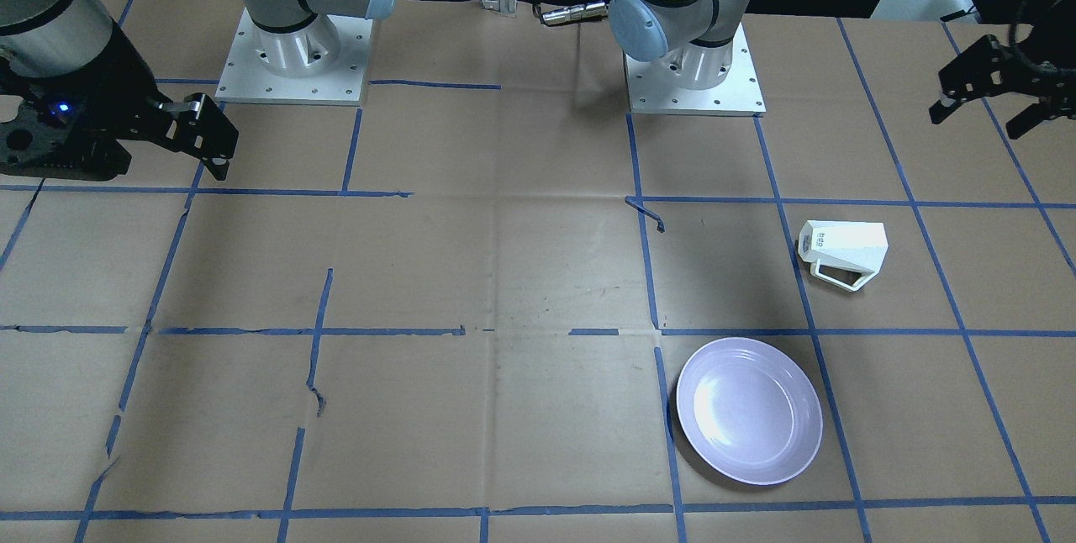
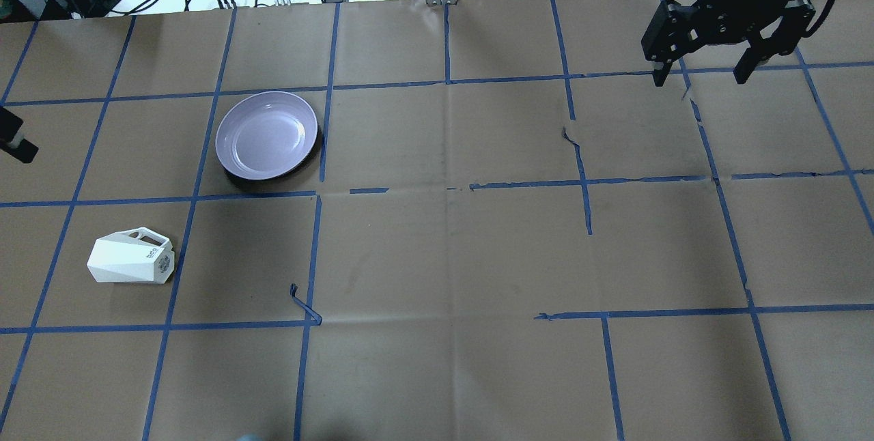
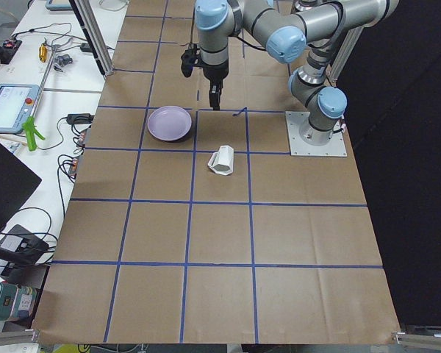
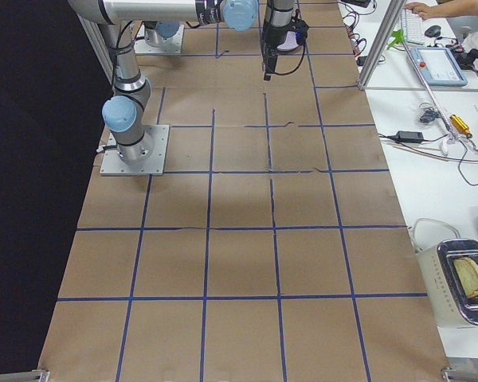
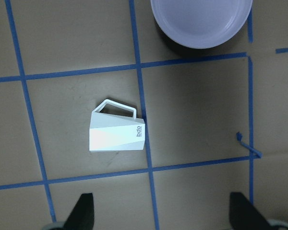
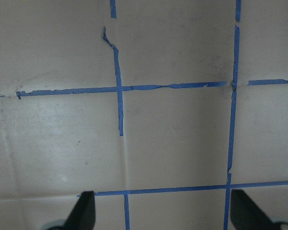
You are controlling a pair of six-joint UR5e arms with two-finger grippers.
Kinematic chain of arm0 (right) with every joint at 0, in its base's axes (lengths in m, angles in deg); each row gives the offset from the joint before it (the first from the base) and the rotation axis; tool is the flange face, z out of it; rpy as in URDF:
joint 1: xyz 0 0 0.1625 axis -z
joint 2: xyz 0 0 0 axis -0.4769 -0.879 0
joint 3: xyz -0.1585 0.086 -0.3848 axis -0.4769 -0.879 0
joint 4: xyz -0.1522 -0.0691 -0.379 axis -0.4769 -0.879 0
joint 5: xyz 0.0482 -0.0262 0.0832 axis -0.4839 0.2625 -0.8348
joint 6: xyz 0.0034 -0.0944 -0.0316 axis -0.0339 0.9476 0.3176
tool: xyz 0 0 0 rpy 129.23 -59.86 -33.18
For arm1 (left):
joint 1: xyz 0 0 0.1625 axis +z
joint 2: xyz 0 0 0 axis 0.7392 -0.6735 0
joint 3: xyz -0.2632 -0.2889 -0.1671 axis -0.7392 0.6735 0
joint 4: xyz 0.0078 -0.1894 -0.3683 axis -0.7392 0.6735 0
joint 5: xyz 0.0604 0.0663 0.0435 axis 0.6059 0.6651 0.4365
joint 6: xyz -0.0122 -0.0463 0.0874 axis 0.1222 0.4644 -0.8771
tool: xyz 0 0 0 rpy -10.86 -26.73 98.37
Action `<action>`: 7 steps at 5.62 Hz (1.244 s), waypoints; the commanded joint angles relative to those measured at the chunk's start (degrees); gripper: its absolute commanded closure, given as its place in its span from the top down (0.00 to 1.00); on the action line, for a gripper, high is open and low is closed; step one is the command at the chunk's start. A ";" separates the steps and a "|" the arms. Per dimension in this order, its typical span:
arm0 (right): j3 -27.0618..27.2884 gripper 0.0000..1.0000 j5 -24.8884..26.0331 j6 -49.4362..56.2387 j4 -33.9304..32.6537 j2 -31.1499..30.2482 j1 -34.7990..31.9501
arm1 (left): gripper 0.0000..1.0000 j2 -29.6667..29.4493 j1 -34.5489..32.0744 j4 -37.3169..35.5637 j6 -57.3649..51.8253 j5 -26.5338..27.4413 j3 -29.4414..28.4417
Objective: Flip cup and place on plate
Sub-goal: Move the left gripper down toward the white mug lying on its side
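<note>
The plate sits flat on the table, and the cup lies on its side near it.
The two do not touch. The cup's handle points toward the plate, and its end with the dark print is right at a blue tape line. The left gripper hangs over the cup, fingers wide apart. The right gripper is far away, fingers apart too.

Glossy, smooth plate; matt white cup. Matt, creased brown paper under rough-torn blue tape. Dull metal base.
</note>
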 commanded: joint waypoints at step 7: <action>0.00 1.00 0.00 0.00 0.00 0.00 0.00 | 0.98 -29.36 11.16 2.15 -31.92 -10.08 1.66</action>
